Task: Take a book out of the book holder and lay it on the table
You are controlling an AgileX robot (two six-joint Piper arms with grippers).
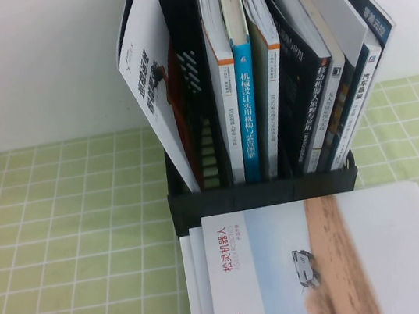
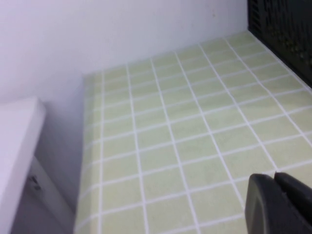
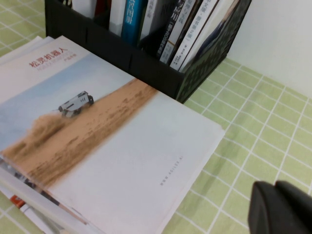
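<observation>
A white-and-pale-blue book (image 1: 328,265) with a red title and a sandy strip lies flat on the green checked table (image 1: 72,241), on top of a stack of similar booklets, right in front of the black book holder (image 1: 262,193). The holder stands upright, full of books. Neither gripper shows in the high view. In the right wrist view, my right gripper (image 3: 274,184) is shut and empty over the cloth, just past a corner of the flat book (image 3: 112,146). My left gripper (image 2: 274,176) hovers shut and empty over bare cloth, with the holder (image 2: 282,29) off to one side.
In the holder, a white booklet with black characters (image 1: 151,94) leans in the left compartment and a blue-spined book (image 1: 247,104) stands in the middle. A white wall rises behind. White furniture (image 2: 19,126) borders the cloth near the left arm.
</observation>
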